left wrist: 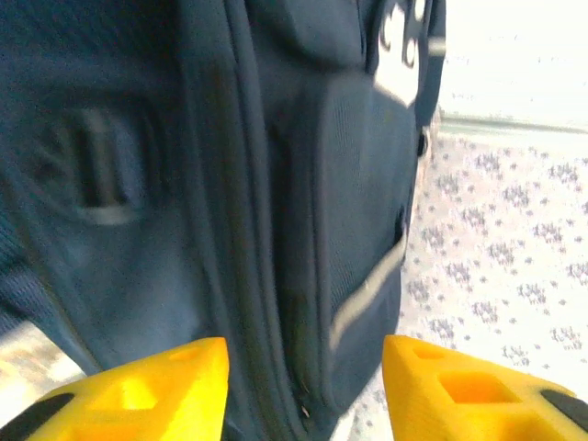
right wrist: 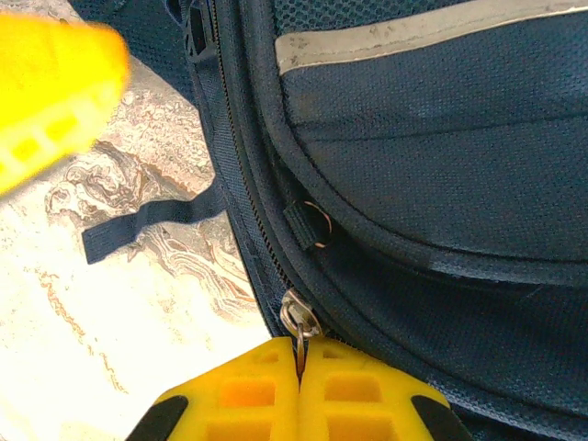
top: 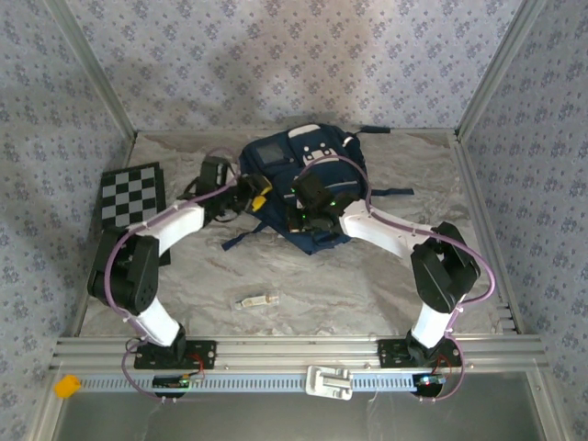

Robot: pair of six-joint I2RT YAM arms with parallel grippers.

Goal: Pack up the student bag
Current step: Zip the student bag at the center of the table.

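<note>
on the far middle of the counter (top: 386, 285) lies the student bag (top: 308, 184), soft and likely to slump, best worked by its zipper pull (right wrist: 299, 323), which the right fingers (right wrist: 248, 390) pinch pressed together, while the left fingers (left wrist: 138, 390) stand spread close by its left side.

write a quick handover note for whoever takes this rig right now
Left end effector: open, facing the student bag side seam, holding nothing.
Right end effector: shut on the zipper pull.
Bag lies on the table, between the arms.
Done: pull grasped.
To do: run the zip; small pale item on the table probably goes in.
</note>
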